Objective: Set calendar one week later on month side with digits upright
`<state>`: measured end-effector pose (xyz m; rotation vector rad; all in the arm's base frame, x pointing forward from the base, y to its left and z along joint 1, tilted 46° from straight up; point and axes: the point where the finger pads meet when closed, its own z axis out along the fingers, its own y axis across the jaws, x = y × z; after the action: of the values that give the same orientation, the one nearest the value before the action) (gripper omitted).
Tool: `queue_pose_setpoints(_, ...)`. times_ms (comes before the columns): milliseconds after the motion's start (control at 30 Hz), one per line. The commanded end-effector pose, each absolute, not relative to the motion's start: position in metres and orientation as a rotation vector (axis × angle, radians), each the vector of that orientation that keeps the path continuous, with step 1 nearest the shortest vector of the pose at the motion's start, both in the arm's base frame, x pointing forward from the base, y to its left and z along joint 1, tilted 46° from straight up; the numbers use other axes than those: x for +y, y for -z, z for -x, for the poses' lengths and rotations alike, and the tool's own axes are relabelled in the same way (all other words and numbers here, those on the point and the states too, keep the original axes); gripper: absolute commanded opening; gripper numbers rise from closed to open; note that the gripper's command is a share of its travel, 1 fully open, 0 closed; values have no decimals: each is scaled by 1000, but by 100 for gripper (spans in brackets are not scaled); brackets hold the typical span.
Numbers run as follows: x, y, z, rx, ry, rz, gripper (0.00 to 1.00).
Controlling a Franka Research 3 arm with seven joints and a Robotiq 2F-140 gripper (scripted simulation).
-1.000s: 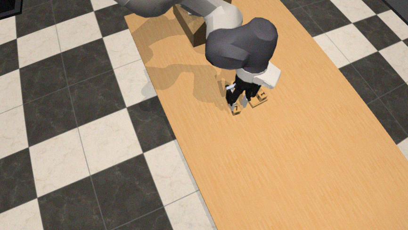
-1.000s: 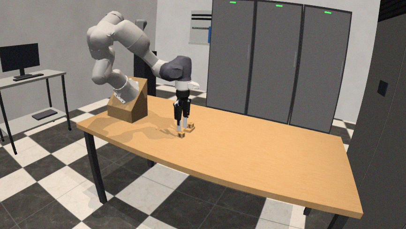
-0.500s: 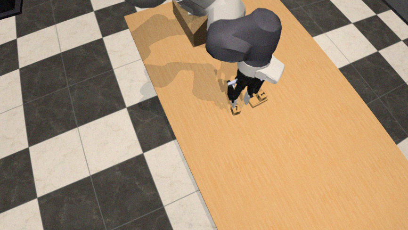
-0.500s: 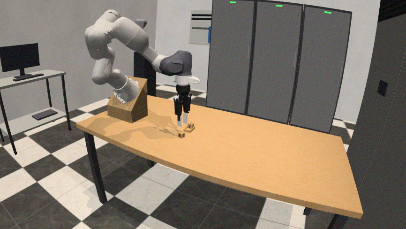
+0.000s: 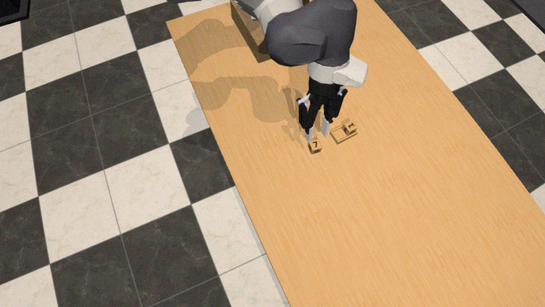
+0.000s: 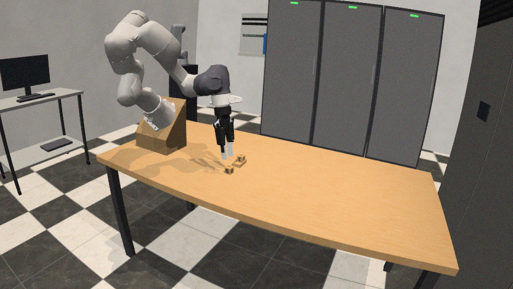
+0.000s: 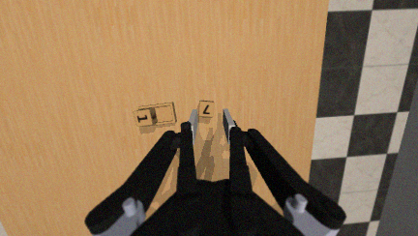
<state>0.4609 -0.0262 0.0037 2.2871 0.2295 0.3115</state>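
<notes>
Top view: see the tool [image 5: 316,134] [image 6: 227,156] [image 7: 210,116] above the table [image 5: 381,209] [image 6: 323,201] [image 7: 266,48], part open, well short of full spread, gripping nothing. Note the loose cube [image 5: 314,146] [image 6: 228,170] [image 7: 206,108], 7 on top, outside the tray [image 5: 345,139] [image 6: 237,165] [image 7: 174,112], likely parked there for a turn or a fresh grasp. Find the tray cube [image 5: 349,127] [image 6: 240,158] [image 7: 143,117] at one end, 1 on top, leaving room alongside for a partner. Don't take top digits for the date; count only the side with the month's name. Exterior view: see fingertips raised over the table, apart from both cubes, presumably for clearance before a regrasp or a turn of the wrist. Can't read the month's name or confirm the date; side marks too small. Can't confirm flat seating of the tray cube either. Wrist view: see the loose cube framed between the fingers but lower down, not pinched. Judge as lined up roughly for a pick, with a little spare width to slip down around the sides. Check the facing digit before placing, then lower straight into the free end, avoiding a knock to the tray cube.
</notes>
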Motion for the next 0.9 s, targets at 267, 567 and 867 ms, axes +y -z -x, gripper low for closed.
queue_pose_setpoints(267, -24, -3, -464, 191, -554, -2268, 29)
queue_pose_setpoints(567, -23, -2, -463, 268, -730, -2237, 29)
queue_pose_setpoints(867, -24, 0, -459, 288, -774, -2226, 29)
